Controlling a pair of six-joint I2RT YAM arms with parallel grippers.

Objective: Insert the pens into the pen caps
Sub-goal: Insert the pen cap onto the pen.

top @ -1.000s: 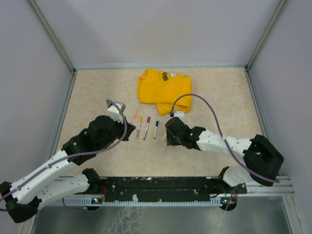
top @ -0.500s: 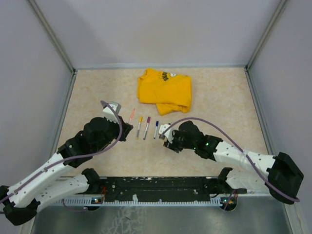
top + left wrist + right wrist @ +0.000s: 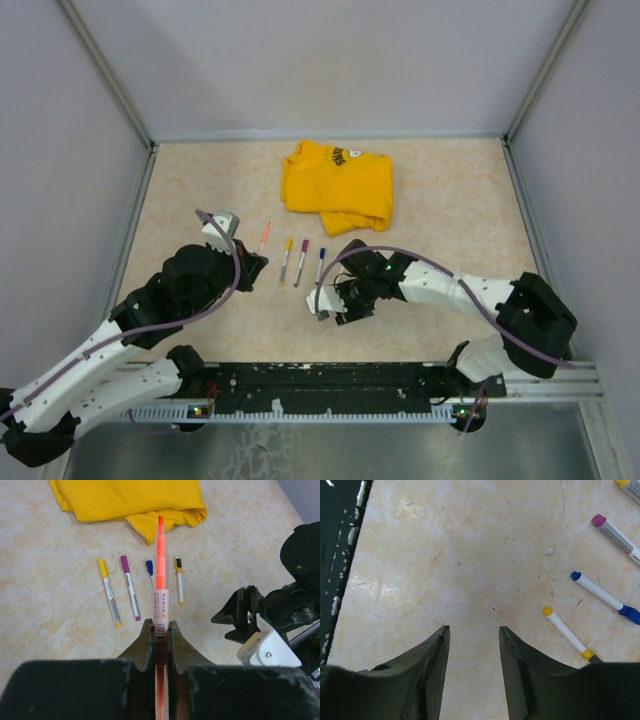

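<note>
My left gripper (image 3: 252, 264) (image 3: 160, 625) is shut on an orange highlighter pen (image 3: 161, 565) and holds it above the table, tip pointing away; the pen also shows in the top view (image 3: 264, 236). On the table lie a yellow pen (image 3: 286, 258) (image 3: 109, 593), a magenta pen (image 3: 301, 262) (image 3: 129, 587), a blue pen (image 3: 320, 265) (image 3: 149, 567) partly hidden behind the orange one, and a short yellow-ended pen (image 3: 178, 580) (image 3: 567, 629). My right gripper (image 3: 323, 301) (image 3: 472, 631) is open and empty, low over bare table near these pens. I cannot make out any loose caps.
A folded yellow T-shirt (image 3: 338, 185) (image 3: 125, 497) lies behind the pens. Grey walls enclose the table on three sides. A black rail (image 3: 330, 385) runs along the near edge, and it shows at the left edge of the right wrist view (image 3: 340, 555).
My right gripper has moved toward the near edge, away from the pen row. My left gripper has drifted slightly left with the orange pen still in it.
</note>
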